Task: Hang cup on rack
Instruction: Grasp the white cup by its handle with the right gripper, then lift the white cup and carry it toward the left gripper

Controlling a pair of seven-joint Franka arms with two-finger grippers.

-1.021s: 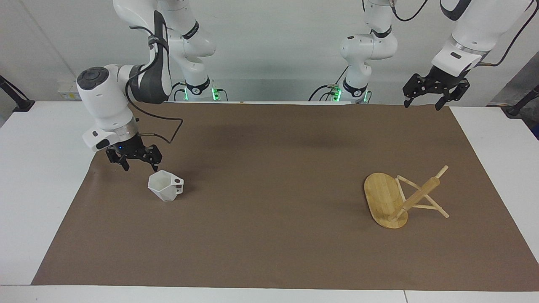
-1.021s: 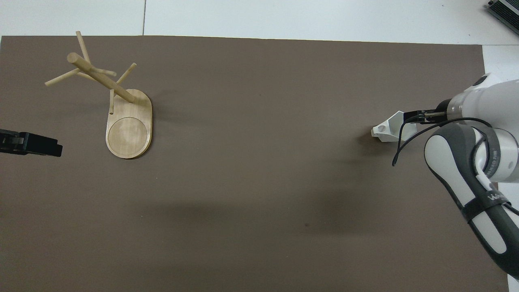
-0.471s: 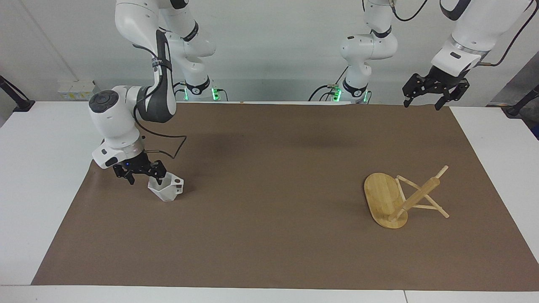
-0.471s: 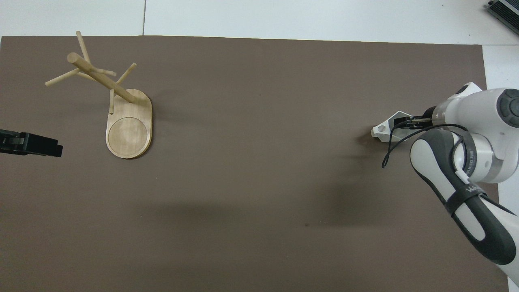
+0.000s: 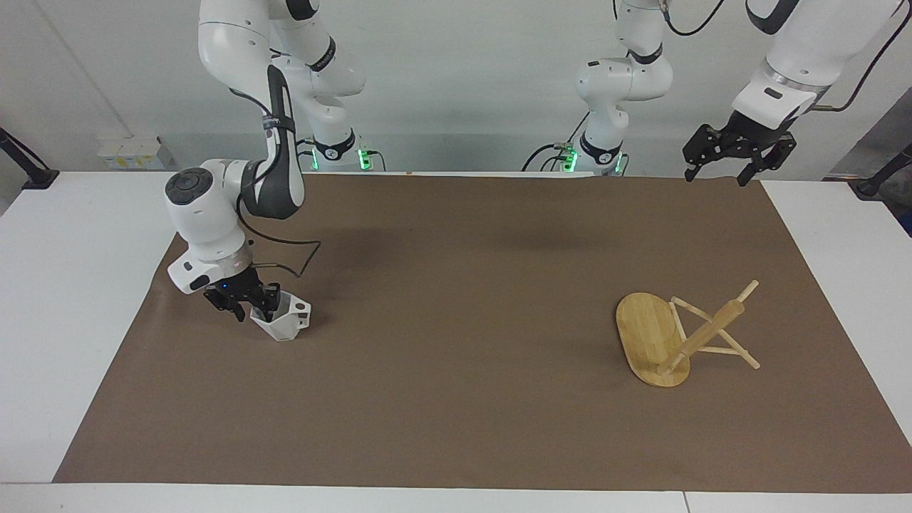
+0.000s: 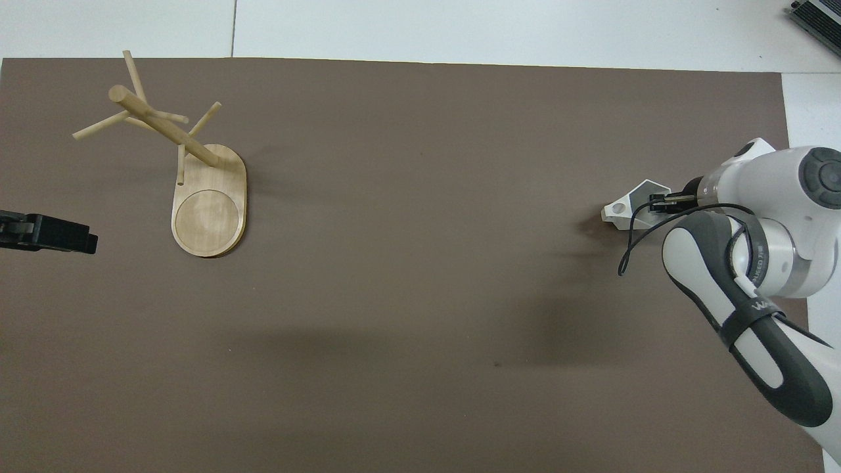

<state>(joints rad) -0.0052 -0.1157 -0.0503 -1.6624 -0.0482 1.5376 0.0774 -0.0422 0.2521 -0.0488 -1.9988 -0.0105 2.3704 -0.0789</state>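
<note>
The cup sits on the brown mat toward the right arm's end, its rim between the right gripper's closing fingers. The rack stands well apart. The left gripper waits, fingers spread.

rack toward left arm's end | cup under right gripper | left gripper waits

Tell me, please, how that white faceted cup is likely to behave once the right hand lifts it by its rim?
The cup looks rigid, so it should not flex. Small and thin-walled, it is probably light. Its matte facets may give fair friction, but the right hand sits at one side of the rim, so the cup may swing or tilt, handle end down.
</note>
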